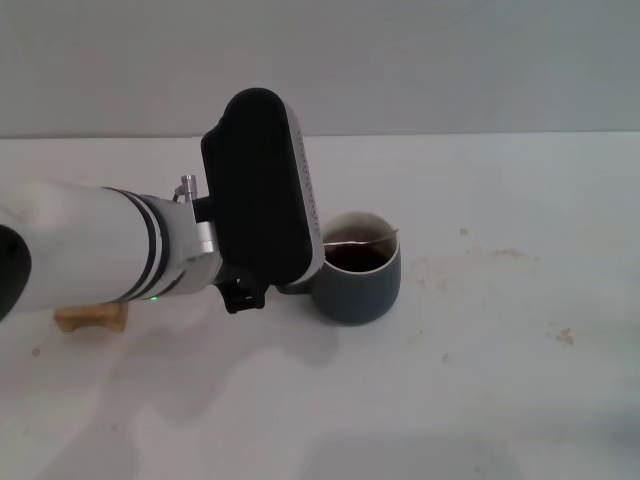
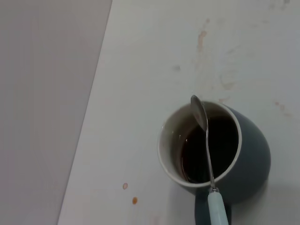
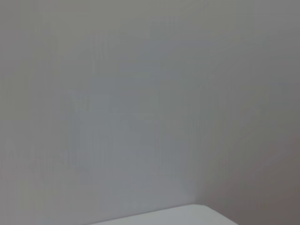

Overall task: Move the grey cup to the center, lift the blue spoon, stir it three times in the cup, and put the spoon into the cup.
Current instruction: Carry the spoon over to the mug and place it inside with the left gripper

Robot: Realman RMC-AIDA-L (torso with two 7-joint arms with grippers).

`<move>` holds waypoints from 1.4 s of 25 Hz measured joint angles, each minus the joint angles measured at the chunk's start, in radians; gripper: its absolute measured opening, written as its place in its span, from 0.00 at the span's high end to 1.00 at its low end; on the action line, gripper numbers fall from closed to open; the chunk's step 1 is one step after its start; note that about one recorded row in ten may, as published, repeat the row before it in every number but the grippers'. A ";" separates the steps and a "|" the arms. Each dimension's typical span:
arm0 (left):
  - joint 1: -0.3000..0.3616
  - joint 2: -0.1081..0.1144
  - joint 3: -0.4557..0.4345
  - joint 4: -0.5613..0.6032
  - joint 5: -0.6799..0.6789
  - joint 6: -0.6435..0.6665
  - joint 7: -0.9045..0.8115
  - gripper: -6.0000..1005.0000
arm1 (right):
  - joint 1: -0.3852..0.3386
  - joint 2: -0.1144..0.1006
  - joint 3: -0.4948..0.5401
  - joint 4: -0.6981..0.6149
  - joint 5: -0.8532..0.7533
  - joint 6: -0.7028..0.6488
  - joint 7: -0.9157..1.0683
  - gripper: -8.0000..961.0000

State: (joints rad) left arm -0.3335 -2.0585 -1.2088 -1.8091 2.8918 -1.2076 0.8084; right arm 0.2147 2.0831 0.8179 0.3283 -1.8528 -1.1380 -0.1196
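The grey cup (image 1: 357, 280) stands on the white table near the middle, with dark brown liquid inside. In the left wrist view the grey cup (image 2: 251, 154) is seen from above. The blue spoon (image 2: 206, 145) lies across the cup's mouth: its metal bowl rests on the far rim and its pale blue handle (image 2: 217, 209) sticks out over the near rim. Its thin stem also shows in the head view (image 1: 352, 243). My left arm's black wrist housing (image 1: 260, 190) hangs just left of the cup and hides its gripper. My right gripper is out of view.
A tan wooden block (image 1: 92, 318) lies at the table's left, partly under my left arm. Brownish stains (image 1: 480, 262) mark the table right of the cup. Small brown drops (image 2: 134, 200) lie beside the cup. The right wrist view shows only a grey wall and a table corner (image 3: 187, 213).
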 joint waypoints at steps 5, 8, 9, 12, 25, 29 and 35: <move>-0.008 0.001 -0.009 0.010 0.000 -0.013 0.000 0.84 | 0.000 0.000 0.000 0.000 0.000 -0.001 0.000 0.99; -0.009 0.002 -0.011 0.016 0.001 -0.015 0.000 0.84 | 0.000 0.000 0.000 0.000 0.000 -0.002 0.000 0.99; -0.009 0.002 -0.011 0.018 0.001 -0.015 0.000 0.84 | 0.000 0.000 0.000 0.000 0.000 -0.002 0.000 0.99; -0.010 0.003 -0.012 0.019 0.001 -0.016 0.000 0.84 | 0.000 0.000 0.000 0.000 0.000 -0.002 0.000 0.99; -0.026 0.002 -0.010 0.011 0.001 -0.020 0.001 0.84 | -0.003 -0.002 0.000 -0.003 0.000 -0.002 0.000 0.99; -0.035 0.001 -0.011 0.012 0.001 -0.036 0.008 0.84 | -0.006 -0.002 0.000 -0.005 0.000 -0.002 0.000 0.99; -0.044 0.001 -0.013 0.005 0.001 -0.053 0.009 0.83 | -0.010 -0.002 0.000 -0.001 0.000 -0.002 0.000 0.99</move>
State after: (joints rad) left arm -0.3771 -2.0570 -1.2216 -1.8037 2.8931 -1.2605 0.8172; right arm 0.2042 2.0815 0.8176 0.3269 -1.8528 -1.1398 -0.1197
